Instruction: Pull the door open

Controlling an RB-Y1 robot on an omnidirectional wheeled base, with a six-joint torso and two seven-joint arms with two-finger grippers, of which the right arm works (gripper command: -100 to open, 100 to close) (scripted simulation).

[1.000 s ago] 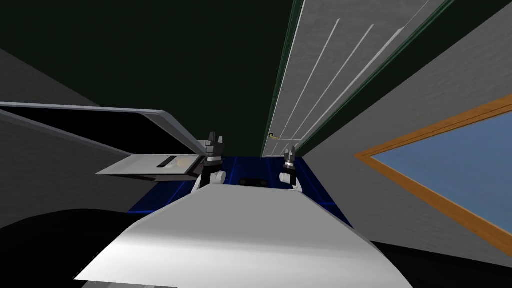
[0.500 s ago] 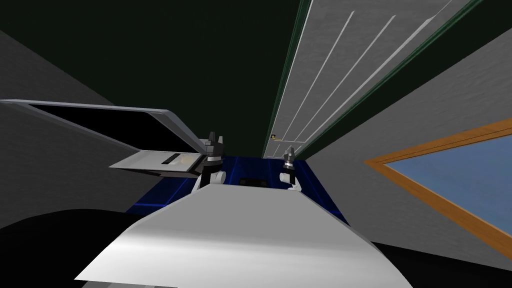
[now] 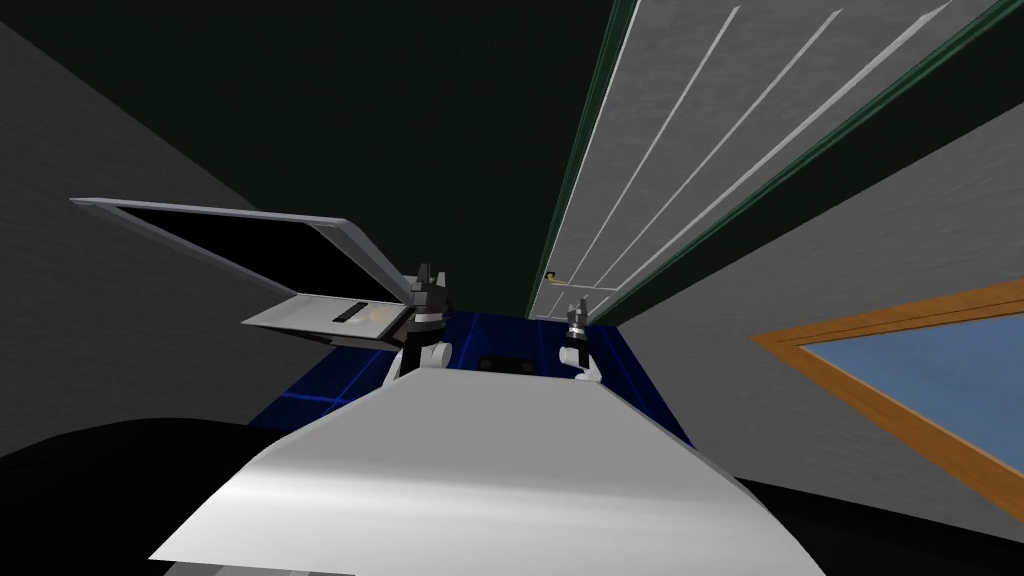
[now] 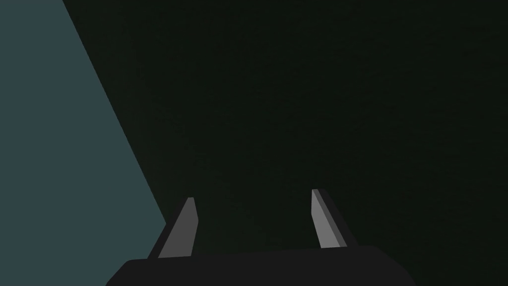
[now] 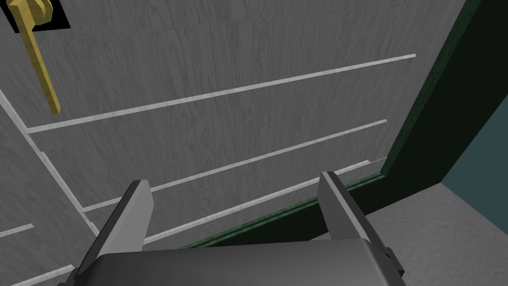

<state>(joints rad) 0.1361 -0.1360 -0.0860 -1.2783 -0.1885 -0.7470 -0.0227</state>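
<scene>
Right wrist view has our right gripper [image 5: 234, 179], fingers spread, facing the grey door [image 5: 258, 74], whose yellow handle [image 5: 38, 69] lies well apart, ahead and leftward of the jaws. Our left gripper [image 4: 254, 194] stands spread too.

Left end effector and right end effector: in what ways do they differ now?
The right end effector faces the grey panelled door, its fingers apart from the gold lever handle; the left end effector faces a flat dark surface. In the head view the right end effector stands near the handle, the left end effector farther off. Both are open and hold nothing.
</scene>
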